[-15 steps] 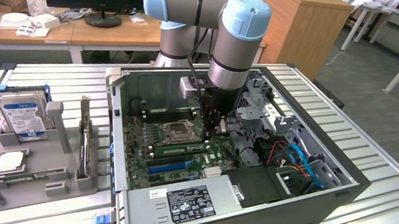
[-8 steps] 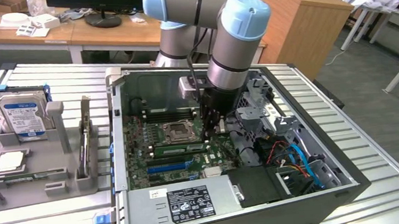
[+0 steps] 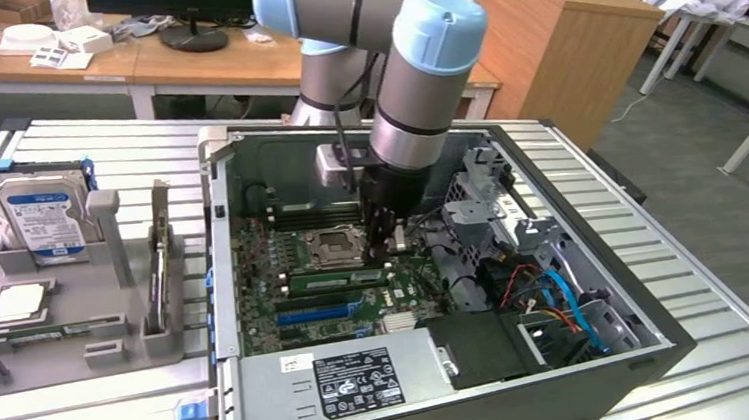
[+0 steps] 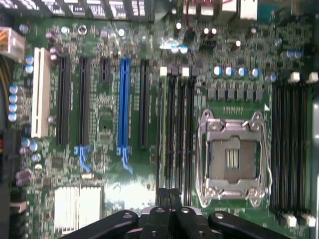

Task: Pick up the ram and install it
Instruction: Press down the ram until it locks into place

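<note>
The ram (image 3: 333, 278) is a long green stick standing on edge in a black slot just beside the CPU socket (image 3: 337, 243), inside the open computer case. My gripper (image 3: 386, 255) reaches down into the case at the stick's end toward the exterior view's right. Its fingers are shut, with nothing visible between them. In the wrist view the gripper (image 4: 169, 193) hangs over a bank of black memory slots (image 4: 177, 134). The ram (image 4: 160, 134) reads there as a thin strip seen edge-on in the outermost slot. Whether the fingertips touch it I cannot tell.
A grey holder tray (image 3: 38, 362) at the exterior view's left carries a blue-labelled hard drive (image 3: 38, 211), a small square silver chip (image 3: 21, 303) and a thin upright board (image 3: 159, 267). Cables (image 3: 556, 301) and a drive cage (image 3: 488, 196) crowd the case's right side.
</note>
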`<state>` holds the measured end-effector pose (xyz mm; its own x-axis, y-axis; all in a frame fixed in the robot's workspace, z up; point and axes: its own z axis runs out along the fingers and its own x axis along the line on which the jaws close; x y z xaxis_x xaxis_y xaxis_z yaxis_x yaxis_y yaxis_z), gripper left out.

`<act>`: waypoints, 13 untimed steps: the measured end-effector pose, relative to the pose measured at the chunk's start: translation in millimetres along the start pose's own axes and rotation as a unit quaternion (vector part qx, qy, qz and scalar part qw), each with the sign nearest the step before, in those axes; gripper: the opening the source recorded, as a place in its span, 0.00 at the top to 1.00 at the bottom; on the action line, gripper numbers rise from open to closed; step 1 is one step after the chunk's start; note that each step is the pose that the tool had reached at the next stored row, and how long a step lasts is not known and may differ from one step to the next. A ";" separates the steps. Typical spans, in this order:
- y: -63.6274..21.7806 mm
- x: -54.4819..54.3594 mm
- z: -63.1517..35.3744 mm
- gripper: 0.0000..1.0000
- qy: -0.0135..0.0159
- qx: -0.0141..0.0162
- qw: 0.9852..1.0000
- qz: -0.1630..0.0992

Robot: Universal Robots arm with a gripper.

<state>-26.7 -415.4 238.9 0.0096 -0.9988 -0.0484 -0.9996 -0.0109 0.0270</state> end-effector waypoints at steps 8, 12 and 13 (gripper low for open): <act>22.7 -0.2 0.6 0.89 0.000 0.000 1.000 0.000; 33.1 -0.3 0.9 0.89 0.000 0.000 1.000 0.000; 35.6 -0.4 1.0 0.89 0.000 0.000 1.000 0.000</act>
<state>-62.4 -415.4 238.9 0.0095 -0.9988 -0.0484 -0.9996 -0.0108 0.0270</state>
